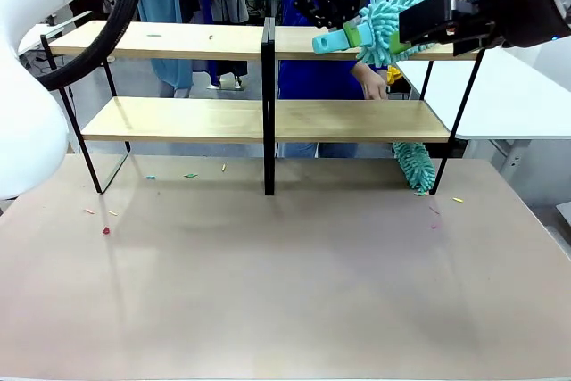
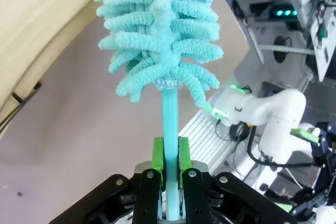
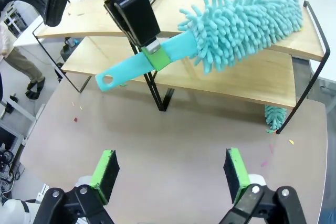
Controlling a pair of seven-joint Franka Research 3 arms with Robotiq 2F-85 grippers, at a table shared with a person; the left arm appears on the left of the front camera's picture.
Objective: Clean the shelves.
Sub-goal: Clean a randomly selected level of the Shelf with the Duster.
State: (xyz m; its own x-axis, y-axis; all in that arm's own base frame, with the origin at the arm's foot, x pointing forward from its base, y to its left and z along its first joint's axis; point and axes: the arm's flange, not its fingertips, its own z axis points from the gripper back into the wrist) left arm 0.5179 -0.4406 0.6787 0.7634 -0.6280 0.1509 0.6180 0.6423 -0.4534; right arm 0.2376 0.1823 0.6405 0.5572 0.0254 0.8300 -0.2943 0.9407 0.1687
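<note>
The shelves (image 1: 178,40) are a two-tier rack of light-wood boards in a black frame, standing at the far side of the table; they also show in the right wrist view (image 3: 252,72). My left gripper (image 1: 343,35) is shut on the handle of a teal fluffy duster (image 1: 390,20), whose head lies over the right end of the top board. The left wrist view shows the green pads (image 2: 158,156) clamping that handle (image 2: 169,114). My right gripper (image 3: 170,171) hangs open above the table in front of the rack, holding nothing.
A second teal duster (image 1: 412,165) hangs down at the rack's lower right corner. A person's hand (image 1: 371,83) reaches between the boards from behind. Small coloured scraps (image 1: 105,230) lie scattered on the beige tabletop (image 1: 285,292). A white table (image 1: 508,95) stands to the right.
</note>
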